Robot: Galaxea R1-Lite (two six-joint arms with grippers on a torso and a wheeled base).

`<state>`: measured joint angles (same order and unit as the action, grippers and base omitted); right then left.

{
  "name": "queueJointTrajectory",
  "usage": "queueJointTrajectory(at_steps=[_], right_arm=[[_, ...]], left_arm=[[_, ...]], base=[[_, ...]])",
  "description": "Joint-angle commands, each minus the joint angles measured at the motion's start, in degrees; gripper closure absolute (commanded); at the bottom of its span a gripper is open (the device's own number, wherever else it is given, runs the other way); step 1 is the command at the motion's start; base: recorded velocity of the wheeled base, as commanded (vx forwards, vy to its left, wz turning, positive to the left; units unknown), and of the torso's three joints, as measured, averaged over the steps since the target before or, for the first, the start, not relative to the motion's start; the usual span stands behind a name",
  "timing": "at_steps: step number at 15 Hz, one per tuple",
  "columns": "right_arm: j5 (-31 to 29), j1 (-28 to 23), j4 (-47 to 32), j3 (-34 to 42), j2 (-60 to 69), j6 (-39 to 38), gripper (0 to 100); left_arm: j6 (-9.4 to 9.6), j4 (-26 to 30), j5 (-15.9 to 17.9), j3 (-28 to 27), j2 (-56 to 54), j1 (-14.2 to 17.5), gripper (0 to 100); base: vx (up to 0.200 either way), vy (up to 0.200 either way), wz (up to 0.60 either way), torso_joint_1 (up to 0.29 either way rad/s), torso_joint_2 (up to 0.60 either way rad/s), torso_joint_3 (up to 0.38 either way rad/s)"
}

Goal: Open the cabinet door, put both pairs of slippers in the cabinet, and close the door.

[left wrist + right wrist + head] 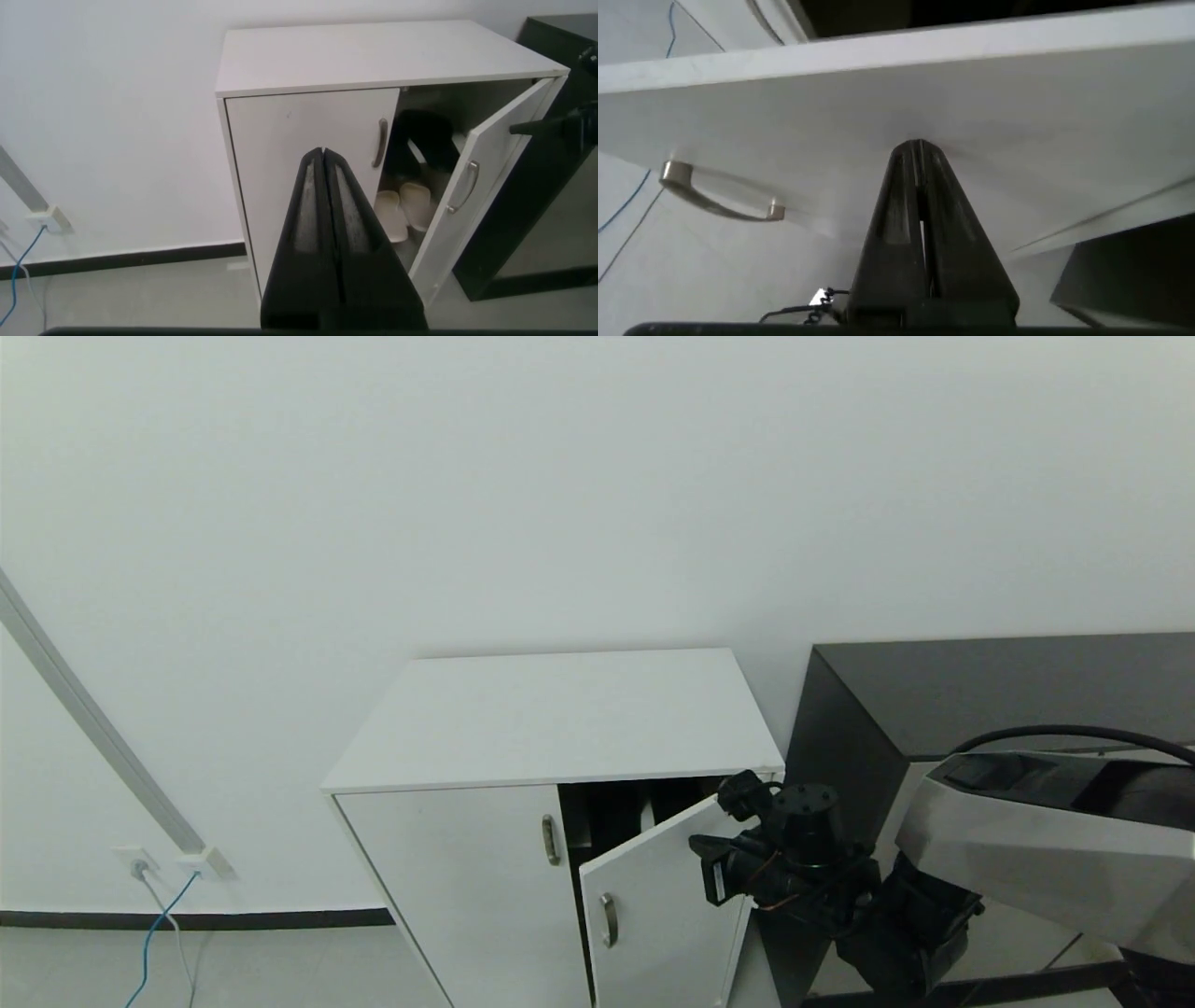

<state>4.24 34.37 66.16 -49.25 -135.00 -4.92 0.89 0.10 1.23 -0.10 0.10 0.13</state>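
The white cabinet [560, 719] stands against the wall with its left door [457, 877] closed and its right door [653, 896] swung partly open. Inside, a white pair of slippers [404, 210] lies on the bottom and a dark pair [425, 135] sits on the shelf above. My right gripper [918, 147] is shut, its tips against the outer face of the open door near the top edge, above the metal handle [719, 196]; it appears beside that door [738, 795]. My left gripper [322, 154] is shut and empty, well back from the cabinet front.
A black desk [980, 681] stands close on the cabinet's right, beside the open door. At the lower left, a wall socket [140, 863] with hanging cables sits above the dark skirting, and bare floor [140, 299] lies in front of the cabinet.
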Motion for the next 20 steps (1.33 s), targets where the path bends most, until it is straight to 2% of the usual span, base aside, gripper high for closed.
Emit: queueJointTrajectory(at_steps=[1, 7, 14, 20], right_arm=[[-0.9, 0.09, -1.47, -2.87, -0.09, 0.0, 100], [-6.26, -0.09, -4.99, -8.23, -1.67, 0.0, 100], [-8.64, 0.0, -9.82, -15.88, -4.57, 0.27, 100], [-8.72, -0.88, -10.79, -18.95, -5.98, 0.44, 100]], left_arm=[[-0.01, -0.01, 0.0, 0.01, -0.01, 0.04, 100], [-0.01, -0.01, 0.0, 0.01, -0.01, 0.04, 100], [-0.01, -0.01, 0.0, 0.01, -0.01, 0.04, 100], [-0.01, -0.01, 0.0, 0.01, -0.01, 0.04, 100]], base=[[0.0, 0.0, 0.0, 0.0, 0.0, 0.0], [0.0, 0.0, 0.0, 0.0, 0.0, 0.0], [0.0, 0.0, 0.0, 0.0, 0.0, 0.0], [0.0, 0.0, 0.0, 0.0, 0.0, 0.0]])
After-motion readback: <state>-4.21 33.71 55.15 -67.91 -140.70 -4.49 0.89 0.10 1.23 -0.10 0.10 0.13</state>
